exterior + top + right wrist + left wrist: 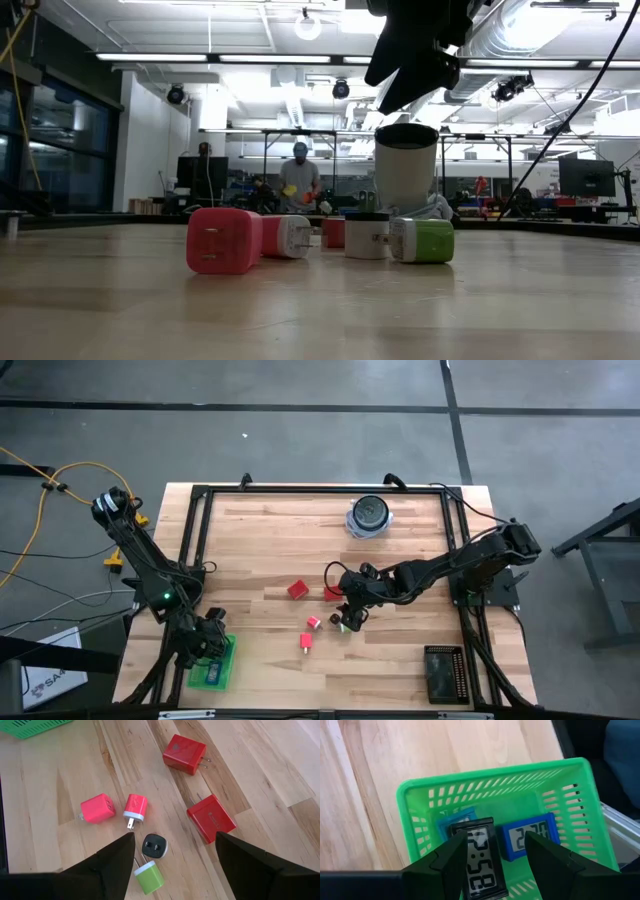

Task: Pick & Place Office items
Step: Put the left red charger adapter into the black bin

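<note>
My left gripper (496, 840) hangs open over the green tray (214, 663) at the table's near left. In the tray lie a black little clock (479, 856), a blue one (527, 841) and a teal one (457, 819). The black one sits between my fingers, close to one of them; whether they touch I cannot tell. My right gripper (172, 852) is open above mid-table, over a black plug (154, 845) and a green-white charger (149, 876). Nearby lie two red blocks (184, 754) (211, 818), a pink charger (97, 808) and a pink-white one (135, 807).
A round blue-white object with a dark top (368, 515) stands near the far edge. A black tray (445, 672) lies at the near right corner. A dark frame (320, 488) runs round the tabletop. People show in the room beyond, in the low view.
</note>
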Robot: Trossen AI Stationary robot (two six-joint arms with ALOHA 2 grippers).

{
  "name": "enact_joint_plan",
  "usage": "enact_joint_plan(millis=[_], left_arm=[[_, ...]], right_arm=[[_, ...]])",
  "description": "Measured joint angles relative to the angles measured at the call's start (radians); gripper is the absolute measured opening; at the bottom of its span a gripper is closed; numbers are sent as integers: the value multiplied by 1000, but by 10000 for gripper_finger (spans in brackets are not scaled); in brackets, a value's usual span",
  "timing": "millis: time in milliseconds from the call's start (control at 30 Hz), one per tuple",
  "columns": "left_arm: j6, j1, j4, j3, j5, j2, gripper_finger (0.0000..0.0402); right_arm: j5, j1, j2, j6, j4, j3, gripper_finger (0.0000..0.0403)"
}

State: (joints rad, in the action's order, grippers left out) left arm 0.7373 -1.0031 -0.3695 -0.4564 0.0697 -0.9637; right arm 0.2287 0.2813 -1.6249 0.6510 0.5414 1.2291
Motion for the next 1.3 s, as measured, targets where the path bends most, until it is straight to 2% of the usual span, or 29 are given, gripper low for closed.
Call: enact_joint_plan(millis=[200, 400, 667, 933, 1300], left_arm=[[-42, 0, 37, 0, -10, 77, 191], [-127, 0, 63, -1, 2, 206, 191], [-243, 1, 54, -1, 166, 348, 191], [-287, 75, 20, -1, 337, 382, 191], [-435, 246, 23, -1, 374, 382, 191]], right_arm=[[0, 0, 0, 0, 0, 0, 264], [0, 0, 0, 0, 0, 0, 264], [0, 0, 0, 0, -8, 0, 264], [0, 0, 0, 0, -58, 0, 264], [0, 0, 0, 0, -61, 0, 264]])
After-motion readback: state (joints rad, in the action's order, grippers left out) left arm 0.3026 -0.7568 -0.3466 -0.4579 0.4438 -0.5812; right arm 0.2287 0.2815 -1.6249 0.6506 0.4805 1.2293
